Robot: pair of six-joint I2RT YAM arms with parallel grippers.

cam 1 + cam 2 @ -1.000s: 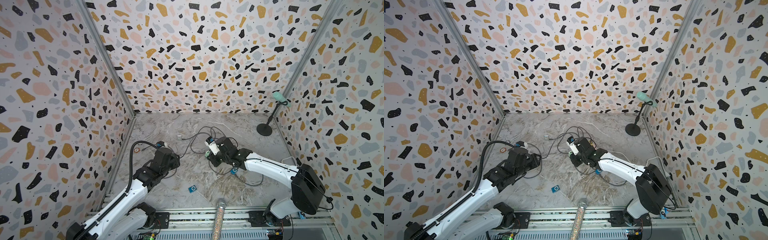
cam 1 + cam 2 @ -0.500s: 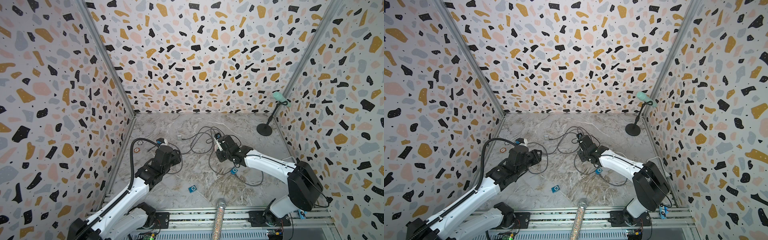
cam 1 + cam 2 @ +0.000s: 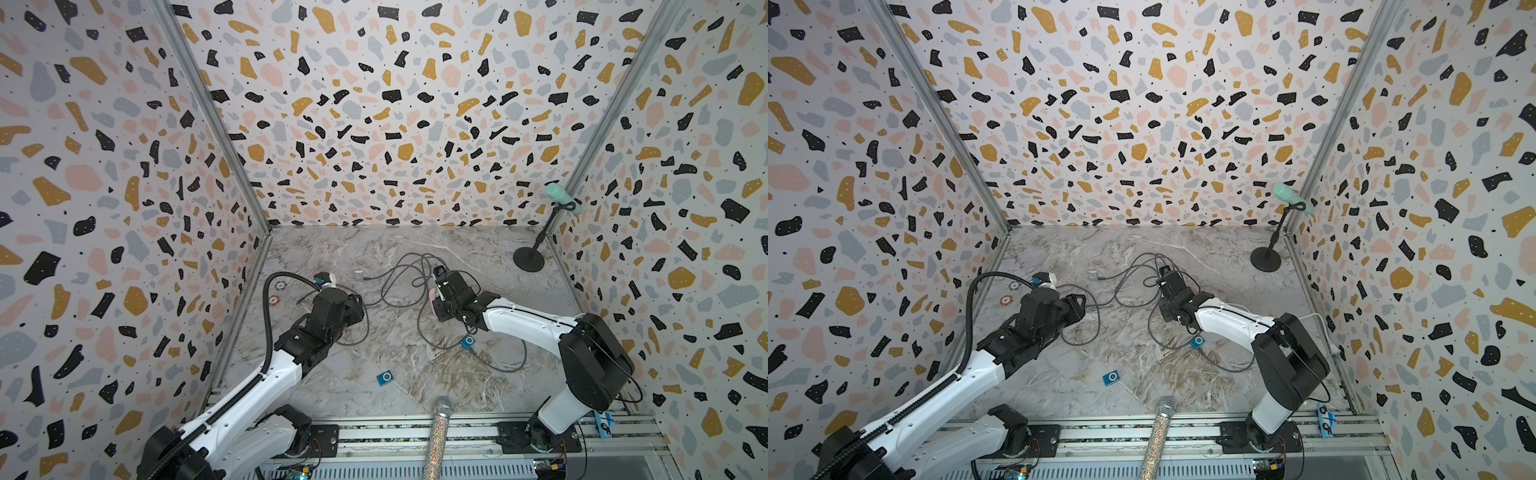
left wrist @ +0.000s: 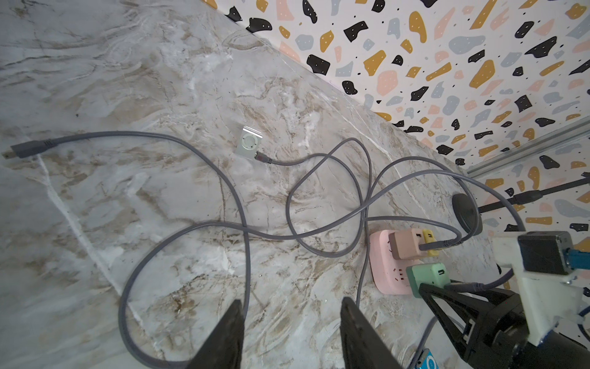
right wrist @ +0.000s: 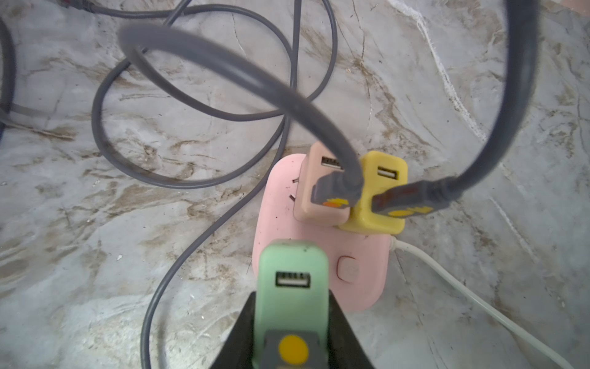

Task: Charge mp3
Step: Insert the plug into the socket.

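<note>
Target is blue mp3 point(image 3: 385, 378), lying flat and alone on marble top point(image 3: 324, 399) near the front rail, between the two arm bases, with no lead in it as far as you can see. Judge it light, rigid and slick-cased. It'll skate if you nudge it, so pinch it across the side edges and keep the socket edge clear. Its likely lead is grey cable point(image 4: 95, 134), whose free plug point(image 4: 27, 150) lies bare on the top. The cord looks limp but springy, so take it by the stiff moulded plug, not the cord. Left gripper point(image 4: 290, 335) is released: fingers point(image 4: 223, 338) apart, nothing between them, low over a cable loop that runs just beside one finger. Right gripper point(image 5: 291, 300) is clenched on green charger point(image 5: 292, 274), which stands on pink power strip point(image 5: 360, 281) with a grey plug already in it. Silver mp3 point(image 4: 250, 142) has a lead in it, and second blue mp3 point(image 3: 468, 342) seems to as well. Versus a second ago: the right wrist has rolled round and shifted back a little, so it now sits over the strip. The left arm has edged toward the back wall and its fingers stand slightly wider. All three players lie where they were.
</note>
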